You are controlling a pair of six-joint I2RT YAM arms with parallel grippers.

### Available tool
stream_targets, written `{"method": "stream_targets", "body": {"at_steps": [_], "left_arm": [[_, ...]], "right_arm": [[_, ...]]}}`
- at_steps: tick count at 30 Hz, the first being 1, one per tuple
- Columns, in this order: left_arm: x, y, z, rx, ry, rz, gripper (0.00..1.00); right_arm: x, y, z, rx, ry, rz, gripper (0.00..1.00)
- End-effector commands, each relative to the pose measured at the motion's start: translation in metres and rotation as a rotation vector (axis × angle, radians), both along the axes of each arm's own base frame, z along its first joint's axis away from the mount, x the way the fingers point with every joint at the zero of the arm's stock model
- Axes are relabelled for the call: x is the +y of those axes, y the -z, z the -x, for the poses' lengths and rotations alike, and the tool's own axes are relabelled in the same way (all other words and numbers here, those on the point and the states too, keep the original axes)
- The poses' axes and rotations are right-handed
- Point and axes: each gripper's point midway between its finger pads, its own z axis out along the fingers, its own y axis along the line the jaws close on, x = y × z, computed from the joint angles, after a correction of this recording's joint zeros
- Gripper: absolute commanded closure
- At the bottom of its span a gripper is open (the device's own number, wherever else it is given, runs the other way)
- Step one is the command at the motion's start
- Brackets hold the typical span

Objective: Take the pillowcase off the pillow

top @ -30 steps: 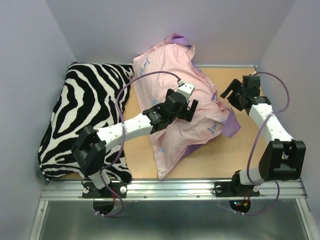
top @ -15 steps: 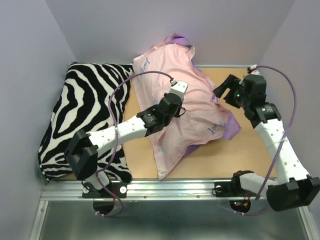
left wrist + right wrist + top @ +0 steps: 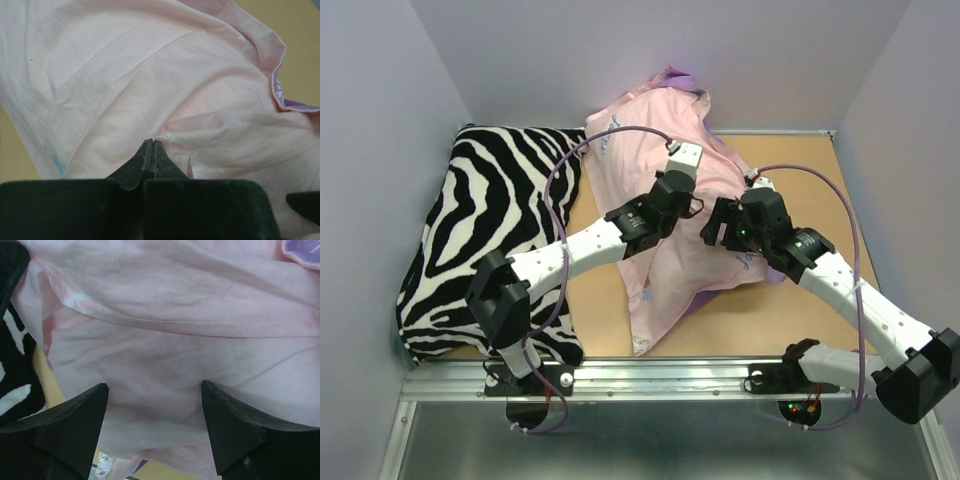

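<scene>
The pillowcase (image 3: pixel 665 190) lies inside out, pale pink, crumpled across the middle of the wooden table, with purple edges peeking out (image 3: pixel 295 105). My left gripper (image 3: pixel 692 207) is down on its middle and shut, pinching a raised fold of the pink fabric (image 3: pixel 152 140). My right gripper (image 3: pixel 715 228) hovers just to the right of it over the same cloth, jaws open wide with only fabric below them (image 3: pixel 155 390). A printed princess face (image 3: pixel 102 465) shows under the hem. The pillow lies to the left.
A black-and-white zebra-striped pillow (image 3: pixel 490 230) fills the table's left side and shows at the left edge of the right wrist view (image 3: pixel 12 375). Grey walls close in on three sides. Bare wood (image 3: pixel 820 200) lies to the right, and a metal rail (image 3: pixel 670 375) runs along the front.
My left gripper has closed on the pink fabric and the cloth has bunched toward it. My right arm has swung left from the back right corner to over the pillowcase.
</scene>
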Motion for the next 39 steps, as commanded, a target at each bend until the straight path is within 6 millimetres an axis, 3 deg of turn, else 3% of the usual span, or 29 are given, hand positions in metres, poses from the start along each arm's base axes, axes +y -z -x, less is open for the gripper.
{"method": "stream_targets", "body": {"at_steps": [1, 2, 4, 5, 8, 10, 12, 16, 20, 23, 24, 28, 30, 33, 34, 37, 39], "left_arm": [[-0.007, -0.028, -0.015, -0.04, -0.022, 0.065, 1.0], [-0.006, -0.026, -0.018, -0.036, -0.034, 0.065, 1.0], [0.004, -0.029, -0.031, -0.028, -0.084, 0.095, 1.0], [0.008, -0.029, -0.038, -0.025, -0.104, 0.107, 1.0], [0.024, -0.031, -0.057, -0.016, -0.165, 0.153, 1.0], [0.037, -0.035, -0.07, -0.017, -0.217, 0.184, 1.0], [0.05, -0.031, -0.078, -0.002, -0.258, 0.19, 1.0], [0.085, -0.022, -0.1, 0.031, -0.354, 0.246, 1.0], [0.107, -0.004, -0.112, 0.064, -0.401, 0.25, 1.0], [0.109, 0.011, -0.114, 0.101, -0.385, 0.253, 1.0], [0.105, 0.017, -0.112, 0.114, -0.368, 0.252, 1.0], [0.091, 0.025, -0.105, 0.13, -0.307, 0.28, 1.0], [0.081, 0.028, -0.099, 0.134, -0.281, 0.272, 1.0], [0.069, 0.027, -0.091, 0.13, -0.251, 0.271, 1.0], [0.067, 0.028, -0.088, 0.131, -0.246, 0.268, 1.0], [0.057, 0.024, -0.084, 0.125, -0.22, 0.275, 1.0], [0.051, 0.022, -0.081, 0.123, -0.205, 0.273, 1.0]], "right_arm": [[0.002, 0.013, -0.013, -0.039, 0.058, 0.066, 0.23], [0.002, 0.016, -0.011, -0.029, 0.063, 0.064, 0.36], [-0.005, 0.014, -0.008, -0.039, 0.095, 0.063, 0.52], [-0.015, 0.006, -0.004, -0.063, 0.127, 0.062, 0.72], [-0.034, -0.006, 0.01, -0.079, 0.167, 0.075, 0.94], [-0.047, 0.0, 0.02, -0.047, 0.197, 0.112, 1.0], [-0.061, -0.002, 0.026, -0.05, 0.258, 0.122, 0.99], [-0.082, 0.014, 0.036, -0.01, 0.345, 0.17, 0.99], [-0.088, 0.049, 0.041, 0.071, 0.388, 0.206, 0.99], [-0.089, 0.078, 0.045, 0.124, 0.412, 0.196, 0.99], [-0.079, 0.084, 0.047, 0.146, 0.381, 0.157, 0.98], [-0.059, 0.093, 0.045, 0.181, 0.314, 0.096, 0.87], [-0.052, 0.077, 0.043, 0.152, 0.271, 0.069, 0.6], [-0.045, 0.033, 0.044, 0.057, 0.22, -0.014, 0.36], [-0.039, 0.006, 0.043, 0.015, 0.183, -0.05, 0.34], [-0.032, -0.038, 0.042, -0.039, 0.138, -0.092, 0.32], [-0.03, -0.051, 0.04, -0.053, 0.131, -0.099, 0.32]]}}
